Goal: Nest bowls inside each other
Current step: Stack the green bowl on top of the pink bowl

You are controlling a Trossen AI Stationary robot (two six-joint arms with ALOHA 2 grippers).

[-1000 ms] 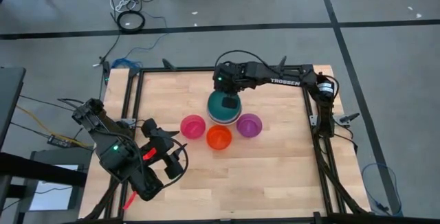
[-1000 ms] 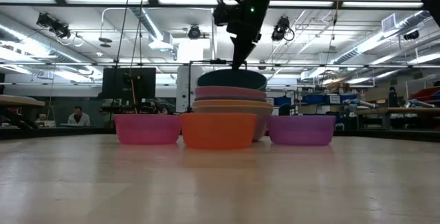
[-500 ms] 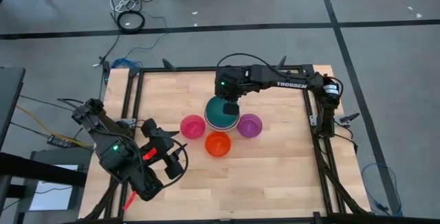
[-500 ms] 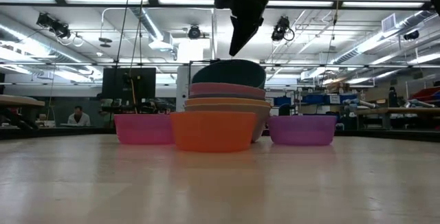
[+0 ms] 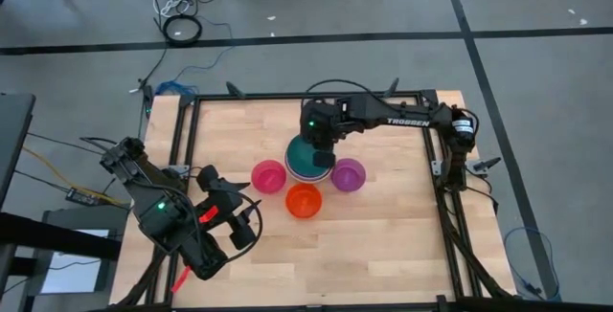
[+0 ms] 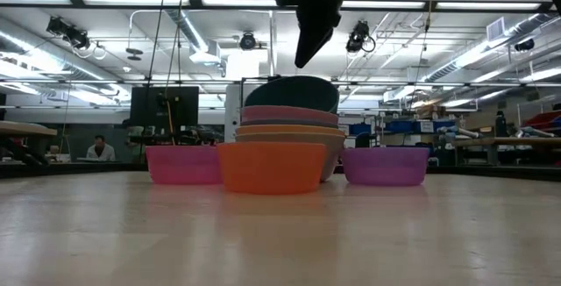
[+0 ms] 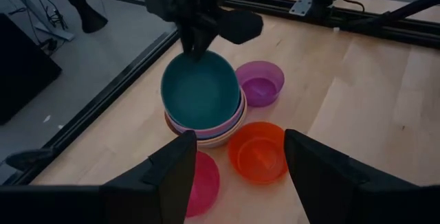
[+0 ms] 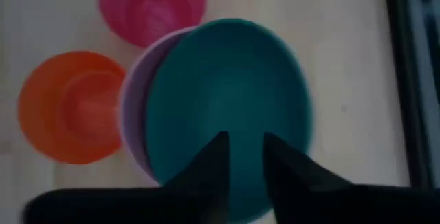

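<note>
- The right end effector (image 5: 321, 149) is held just above the teal bowl (image 5: 307, 155); in the low view it (image 6: 301, 60) hangs clear of the bowl's rim, and nothing is gripped between its fingers (image 8: 213, 157), which stand slightly apart.
- Directly beneath this end effector, the teal bowl (image 6: 291, 93) is seen tilted on top of a stack of larger bowls (image 6: 287, 132), not fully seated in it.
- Beneath the teal bowl, pink, pale and orange rims are visible in the stack (image 7: 206, 131).
- Just beside the stack, three smaller bowls rest on the wooden surface (image 5: 383, 235): the magenta bowl (image 5: 269, 175), the red-orange bowl (image 5: 305, 199) and the purple bowl (image 5: 348, 173).
- The red-orange bowl (image 6: 271, 167) is touching or nearly touching the stack; contact cannot be confirmed.
- Well apart from the bowls, the left end effector (image 5: 239, 226) is parked over the surface's near corner, with its fingers (image 7: 172, 172) partly open and empty.
- Beyond the surface, a workshop room and a seated person (image 6: 99, 150) are seen.
</note>
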